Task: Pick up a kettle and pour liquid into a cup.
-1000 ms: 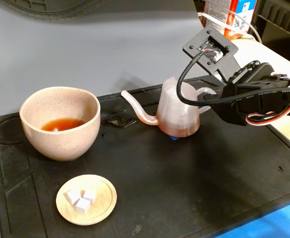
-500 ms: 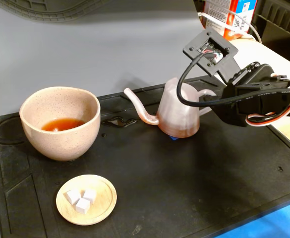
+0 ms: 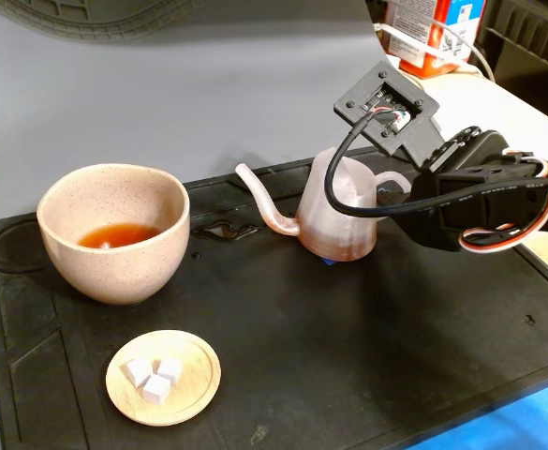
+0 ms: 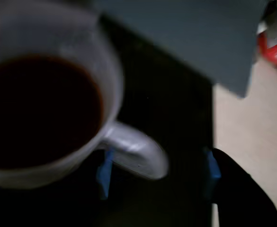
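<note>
Since a second ago, the arm has been shifted slightly left toward the kettle [image 3: 337, 217], while the kettle itself stands almost where it stood.

One kettle, one cup [image 3: 114, 231], one wooden saucer [image 3: 164, 377] and three white cubes [image 3: 154, 374] are counted on a black mat [image 3: 348, 356] covering the desk. Liquid [image 3: 117, 234] is seen in the cup's bottom, at the mat's left; the kettle stands upright mid-mat, spout toward the cup.

The arm is stretched in low from the right, its hand [image 3: 397, 197] brought level with the kettle's handle [image 4: 136, 151]. The hand is part open: it is hidden in the fixed view but seen in the wrist view, though that is blurred.
</note>
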